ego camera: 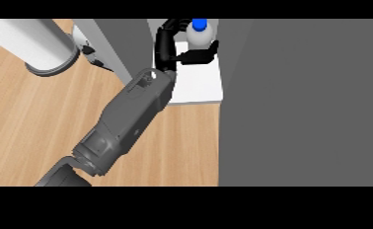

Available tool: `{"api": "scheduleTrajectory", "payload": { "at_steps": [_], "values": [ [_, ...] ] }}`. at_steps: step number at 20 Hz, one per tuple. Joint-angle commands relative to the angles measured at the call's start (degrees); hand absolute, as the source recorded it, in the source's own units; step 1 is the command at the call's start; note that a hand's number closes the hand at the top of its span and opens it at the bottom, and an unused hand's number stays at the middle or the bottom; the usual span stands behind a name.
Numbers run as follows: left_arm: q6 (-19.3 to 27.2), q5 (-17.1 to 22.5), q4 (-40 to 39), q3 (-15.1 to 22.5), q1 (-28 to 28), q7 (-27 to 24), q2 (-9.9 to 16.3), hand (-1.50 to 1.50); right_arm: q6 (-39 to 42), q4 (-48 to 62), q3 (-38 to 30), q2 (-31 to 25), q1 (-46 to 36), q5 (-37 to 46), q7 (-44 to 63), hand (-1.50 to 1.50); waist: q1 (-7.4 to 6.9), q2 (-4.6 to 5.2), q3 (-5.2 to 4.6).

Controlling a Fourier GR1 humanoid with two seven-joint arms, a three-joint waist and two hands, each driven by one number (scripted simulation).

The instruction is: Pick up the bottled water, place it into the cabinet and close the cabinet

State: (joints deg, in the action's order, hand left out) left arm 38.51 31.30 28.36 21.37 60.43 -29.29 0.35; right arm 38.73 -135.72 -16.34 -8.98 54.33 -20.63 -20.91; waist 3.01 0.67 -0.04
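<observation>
Inside cabinet (200, 82), on white shelf: bottled water (199, 34) upright, hand (175, 50) curled round it. Remaining, likely: release, withdraw, close door (295, 102).

Matt wood-grain counter (44, 124), grey cabinet (291, 99)

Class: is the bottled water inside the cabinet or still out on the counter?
Inside: the bottled water stands over the cabinet's white shelf, with the robot hand curled around it.

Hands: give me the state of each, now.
Left hand: shut on the bottle, inside the cabinet.
Right hand: not in view.
</observation>
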Motion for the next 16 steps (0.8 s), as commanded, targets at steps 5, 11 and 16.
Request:
{"api": "scheduleTrajectory", "payload": {
  "at_steps": [5,11,16],
  "values": [
    [-1.26,-3.08,-13.11,-0.66,9.19,2.03,-0.08,-1.5,-2.08,-6.03,1.16,0.37,-0.8,-4.95,3.41,-1.5,0.66,0.63,-0.02],
    [-3.51,-0.6,-14.07,-3.88,9.02,0.41,-0.34,-1.5,-2.31,-5.95,1.07,0.32,-1.57,-3.99,4.41,-1.5,0.34,0.39,-0.04],
    [-5.52,0.17,-11.15,-4.64,10.03,-2.36,-0.33,-1.5,-3.8,-4.07,0.92,-0.42,-5.34,-3.65,5.55,-1.5,-0.4,0.1,-0.01]
  ]
}}
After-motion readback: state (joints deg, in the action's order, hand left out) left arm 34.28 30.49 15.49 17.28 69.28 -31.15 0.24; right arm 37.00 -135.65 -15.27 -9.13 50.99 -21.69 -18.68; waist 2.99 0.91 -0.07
